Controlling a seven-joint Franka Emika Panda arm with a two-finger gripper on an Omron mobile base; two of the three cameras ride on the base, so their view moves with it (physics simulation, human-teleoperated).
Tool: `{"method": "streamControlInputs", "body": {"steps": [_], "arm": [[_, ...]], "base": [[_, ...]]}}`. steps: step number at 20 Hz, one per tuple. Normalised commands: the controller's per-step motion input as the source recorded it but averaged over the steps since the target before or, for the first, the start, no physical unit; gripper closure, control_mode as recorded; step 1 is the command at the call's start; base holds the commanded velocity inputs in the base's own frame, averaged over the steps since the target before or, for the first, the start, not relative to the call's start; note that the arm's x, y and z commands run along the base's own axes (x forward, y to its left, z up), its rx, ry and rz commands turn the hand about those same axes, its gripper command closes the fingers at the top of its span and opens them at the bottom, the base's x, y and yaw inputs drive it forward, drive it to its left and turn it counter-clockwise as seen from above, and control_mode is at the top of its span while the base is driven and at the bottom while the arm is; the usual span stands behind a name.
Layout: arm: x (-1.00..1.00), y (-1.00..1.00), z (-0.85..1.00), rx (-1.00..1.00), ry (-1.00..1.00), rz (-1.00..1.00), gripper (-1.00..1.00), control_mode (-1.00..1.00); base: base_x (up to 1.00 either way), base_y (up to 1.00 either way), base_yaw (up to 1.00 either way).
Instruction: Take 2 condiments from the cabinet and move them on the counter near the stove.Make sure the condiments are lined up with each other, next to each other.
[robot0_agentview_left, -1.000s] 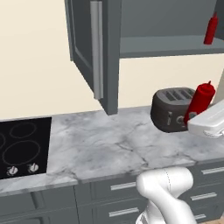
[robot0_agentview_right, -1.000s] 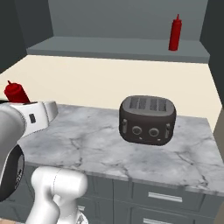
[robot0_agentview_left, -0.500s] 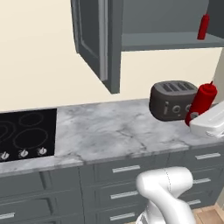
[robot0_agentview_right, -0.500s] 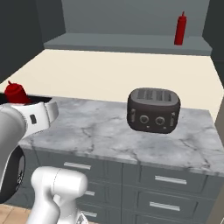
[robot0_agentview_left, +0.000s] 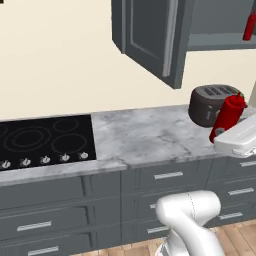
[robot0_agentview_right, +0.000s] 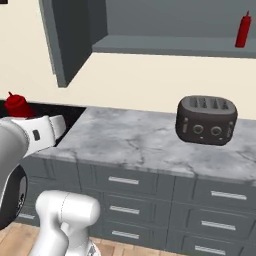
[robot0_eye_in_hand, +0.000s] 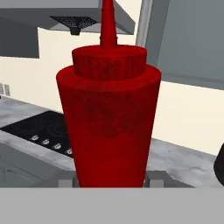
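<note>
Gripper (robot0_eye_in_hand: 112, 181) clamped on a red squeeze bottle (robot0_agentview_left: 227, 116), held upright in the air close to the robot, short of the marble counter (robot0_agentview_left: 150, 137) and well away from the black toaster (robot0_agentview_left: 212, 103). Second red bottle (robot0_agentview_right: 242, 30) upright on the shelf of the open wall cabinet (robot0_agentview_right: 165, 45), well above and apart from the first. Cabinet door (robot0_agentview_left: 150, 37) swung wide open. Black stove (robot0_agentview_left: 45, 142) set into the counter, well to the left of the held bottle. Grey drawers (robot0_agentview_right: 150, 200) beneath.
</note>
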Motion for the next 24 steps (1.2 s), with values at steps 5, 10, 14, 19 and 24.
{"method": "streamControlInputs", "body": {"steps": [5, 10, 14, 19, 24], "arm": [[0.00, 0.00, 0.00, 0.00, 0.00, 0.00, 1.00, 1.00], [0.00, 0.00, 0.00, 0.00, 0.00, 0.00, 1.00, 1.00], [0.00, 0.00, 0.00, 0.00, 0.00, 0.00, 1.00, 1.00], [0.00, 0.00, 0.00, 0.00, 0.00, 0.00, 1.00, 1.00], [0.00, 0.00, 0.00, 0.00, 0.00, 0.00, 1.00, 1.00]], "base": [[-0.55, 0.49, 0.00], [-0.26, 0.74, 0.00], [0.00, 0.91, -0.02], [0.00, 0.98, -0.03], [0.00, 1.00, -0.02]]}}
